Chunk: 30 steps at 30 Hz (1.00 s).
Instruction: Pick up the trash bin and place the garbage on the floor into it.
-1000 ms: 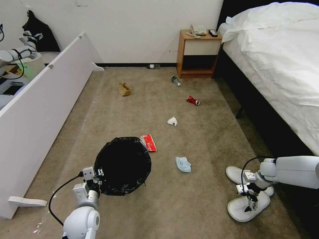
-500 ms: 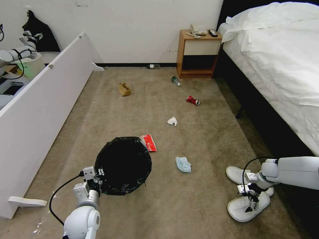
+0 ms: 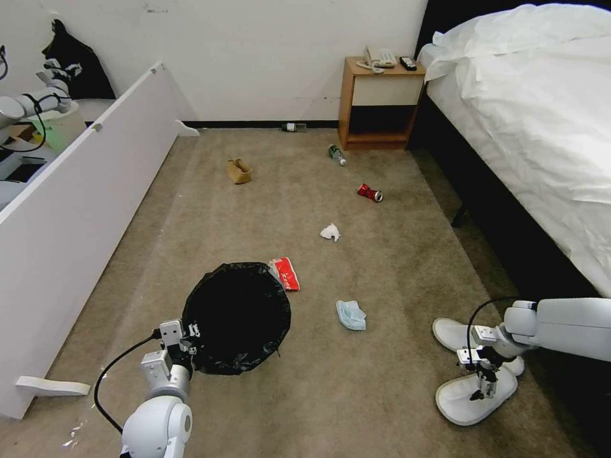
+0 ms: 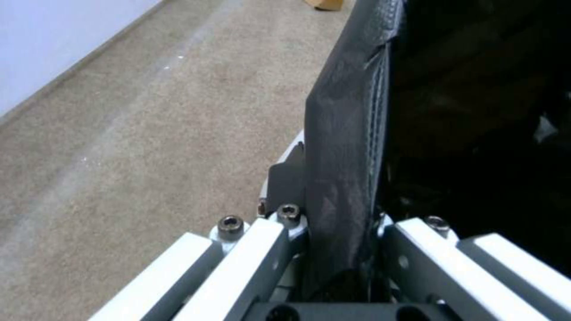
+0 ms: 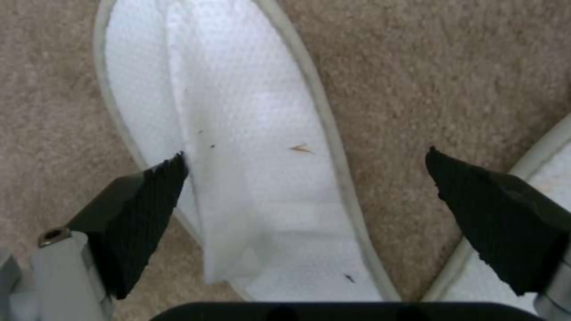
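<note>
- Right hand point(image 3: 482, 387) of mine hangs low over the nearer white slipper point(image 3: 468, 397), pointing down, its black pads point(image 5: 140, 223) spread wide and holding nothing. In the right wrist view one pad sits at the slipper's outer edge and the other over bare carpet between the two slippers, so the spread straddles the slipper's strap point(image 5: 238, 178).
- My left hand point(image 3: 184, 346) is clamped on the near rim of the trash bin point(image 3: 237, 316); the left wrist view shows the black bag's point(image 4: 345, 178) folded edge pinched between my fingers.
- I cannot tell from these views whether the trash bin is lifted or resting on the floor point(image 3: 356, 394); it sits to my front left, well apart from the slippers.
- As I judge it, the step in hand is the first pickup: the bin is secured, and I am lining up on the slipper.
- Next I would need to drop the last bit, close on the strap or the side rim without catching the second slipper point(image 3: 453, 332) just beside it, then carry it across to the bin's mouth.
- Soft fabric may fold or slip, so a firm pinch seems wise.
- Farther out on the floor lie the blue face mask point(image 3: 351, 315), the red packet point(image 3: 286, 273) touching the bin's far side, the white tissue point(image 3: 330, 232), the red can point(image 3: 370, 192), a green-labelled bottle point(image 3: 337, 154) and the brown paper bag point(image 3: 238, 170).
</note>
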Tool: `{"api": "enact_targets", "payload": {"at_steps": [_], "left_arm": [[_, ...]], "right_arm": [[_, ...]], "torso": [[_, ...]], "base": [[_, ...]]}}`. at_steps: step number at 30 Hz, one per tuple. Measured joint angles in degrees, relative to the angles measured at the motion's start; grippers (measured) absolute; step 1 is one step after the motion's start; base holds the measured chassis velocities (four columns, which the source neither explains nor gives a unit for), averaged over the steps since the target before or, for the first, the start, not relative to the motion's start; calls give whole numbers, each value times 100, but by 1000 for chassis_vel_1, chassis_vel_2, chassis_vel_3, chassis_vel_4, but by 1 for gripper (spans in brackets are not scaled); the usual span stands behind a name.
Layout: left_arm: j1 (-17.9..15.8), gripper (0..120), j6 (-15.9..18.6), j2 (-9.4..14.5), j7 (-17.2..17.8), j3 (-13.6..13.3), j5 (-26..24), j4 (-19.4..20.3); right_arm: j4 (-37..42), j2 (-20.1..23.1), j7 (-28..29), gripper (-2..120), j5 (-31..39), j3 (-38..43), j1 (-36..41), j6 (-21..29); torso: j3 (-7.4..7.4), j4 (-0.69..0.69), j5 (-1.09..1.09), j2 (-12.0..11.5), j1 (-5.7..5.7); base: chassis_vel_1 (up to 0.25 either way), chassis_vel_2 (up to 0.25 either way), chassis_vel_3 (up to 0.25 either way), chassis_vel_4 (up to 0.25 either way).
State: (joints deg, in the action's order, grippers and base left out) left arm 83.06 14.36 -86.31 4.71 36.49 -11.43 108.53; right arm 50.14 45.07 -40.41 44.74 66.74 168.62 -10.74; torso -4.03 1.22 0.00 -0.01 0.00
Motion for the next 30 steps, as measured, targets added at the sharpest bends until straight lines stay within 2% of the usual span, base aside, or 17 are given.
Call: {"api": "enact_targets", "payload": {"at_steps": [14, 30], "left_arm": [[12, 2, -7, 19, -17, 45, -25, -8], [-37, 2, -19, 17, -22, 65, -49, -66]], "right_arm": [[-155, 204, 5, 100, 27, -130, 11, -18], [-61, 232, 73, 100, 8, -278, 24, 16]], "torso": [[0, 0, 0, 0, 0], [0, -1, 0, 0, 0]], "base": [[0, 0, 0, 0], [0, 0, 0, 0]]}}
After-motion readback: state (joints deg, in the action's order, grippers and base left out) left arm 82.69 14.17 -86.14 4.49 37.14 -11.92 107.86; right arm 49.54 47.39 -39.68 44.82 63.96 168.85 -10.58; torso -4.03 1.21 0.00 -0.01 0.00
